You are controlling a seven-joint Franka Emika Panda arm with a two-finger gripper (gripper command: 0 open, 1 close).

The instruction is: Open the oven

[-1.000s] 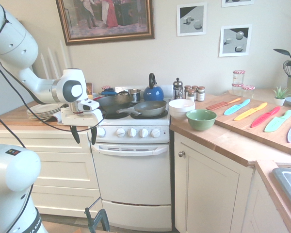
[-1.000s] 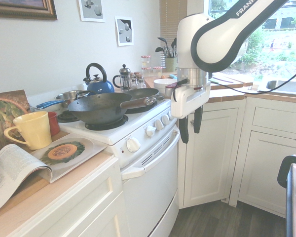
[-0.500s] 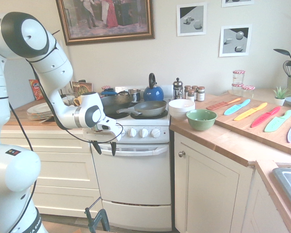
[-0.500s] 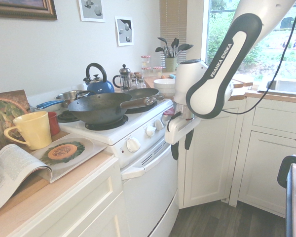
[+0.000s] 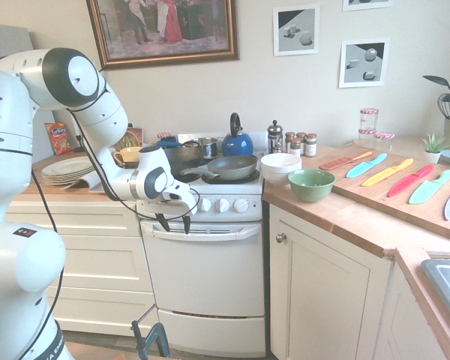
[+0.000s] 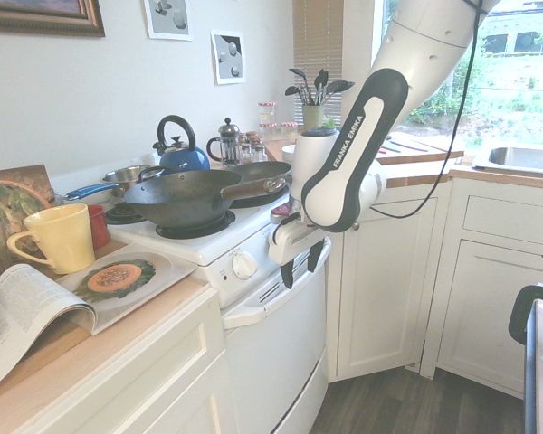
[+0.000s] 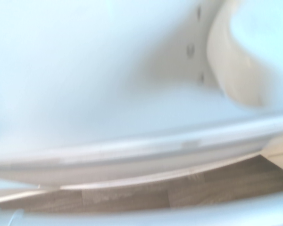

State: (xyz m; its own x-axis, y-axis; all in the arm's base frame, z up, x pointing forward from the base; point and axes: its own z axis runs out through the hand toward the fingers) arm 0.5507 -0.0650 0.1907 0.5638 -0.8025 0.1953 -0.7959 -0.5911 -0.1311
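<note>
Since a second ago the claw (image 5: 174, 222) has dropped from beside the hob to the oven (image 5: 205, 281) front, its fingers (image 6: 288, 272) spread and pointing down just over the handle bar (image 5: 199, 232) at its 9 o'clock end. Oven door shut, standing between the cream drawers (image 5: 82, 262) and cupboard door (image 5: 321, 300). Wrist view shows the bar blurred, floor (image 7: 132, 195) below.
</note>
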